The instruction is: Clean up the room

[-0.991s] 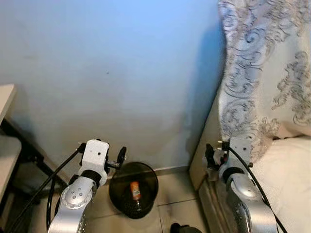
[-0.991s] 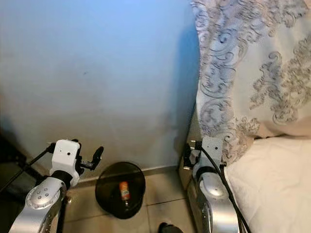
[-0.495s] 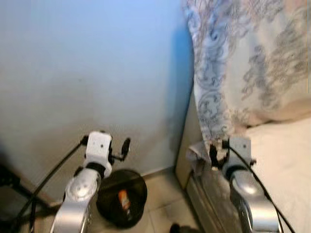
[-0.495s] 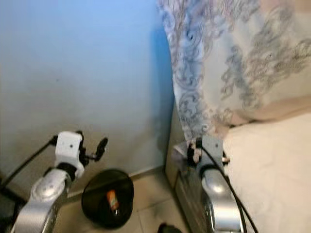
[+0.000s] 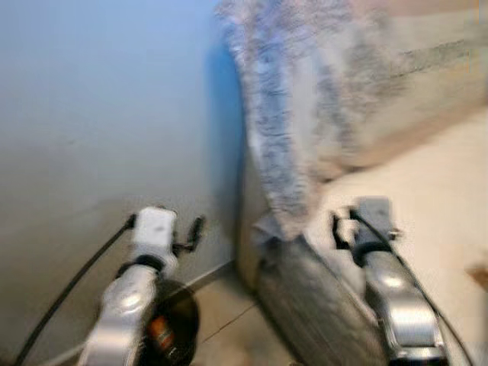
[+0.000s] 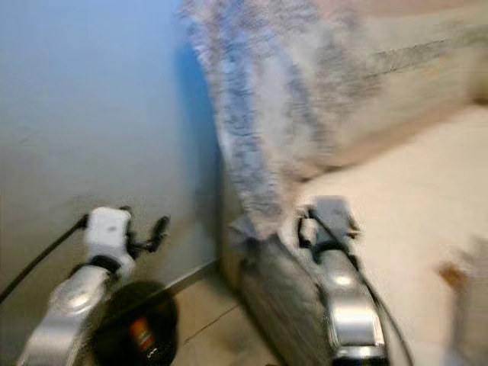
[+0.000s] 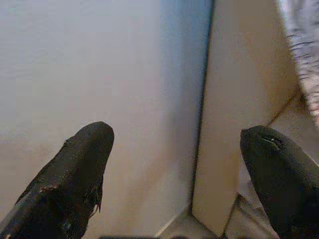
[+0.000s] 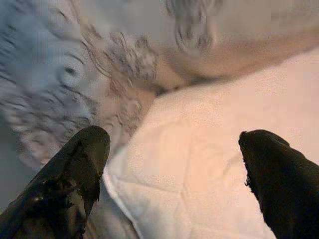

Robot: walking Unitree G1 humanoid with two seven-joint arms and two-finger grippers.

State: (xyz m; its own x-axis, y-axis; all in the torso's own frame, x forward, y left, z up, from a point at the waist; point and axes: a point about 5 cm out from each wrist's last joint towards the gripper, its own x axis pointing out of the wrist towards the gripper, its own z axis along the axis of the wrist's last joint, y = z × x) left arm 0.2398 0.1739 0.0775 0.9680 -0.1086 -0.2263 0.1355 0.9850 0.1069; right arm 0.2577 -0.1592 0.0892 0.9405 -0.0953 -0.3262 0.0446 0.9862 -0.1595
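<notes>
A: Item one, step in hand?

B: A turn toward the bed (image 5: 427, 198), judged from the blur across both eye views. Nothing is carried. To do it well: finish the turn, let the view settle, then look over the mattress (image 8: 209, 164) for whatever needs tidying before reaching.

A: Item two, the task's things?

B: Black waste bin (image 5: 171, 328), lower left of the left eye view, on the tiled floor (image 5: 229, 313) by the blue wall (image 5: 99, 114). An orange item (image 5: 158, 332) lies inside it, too blurred to name. A small brown object (image 6: 451, 273) sits at the right edge of the right eye view on the bed, also too blurred to name; possibly the next pickup.

A: Item three, left hand?

B: Left hand (image 7: 174, 169), released, fingers (image 7: 75, 169) spread wide, grasping nothing. Raised at lower left, above the bin, pointing at the wall and the bed's pale side panel (image 7: 239, 109).

A: Item four, right hand?

B: Right hand (image 8: 174, 174), likewise spread and empty, held forward at lower centre-right over the mattress edge, near the patterned cloth (image 8: 75, 74). Neither hand touches anything.
</notes>
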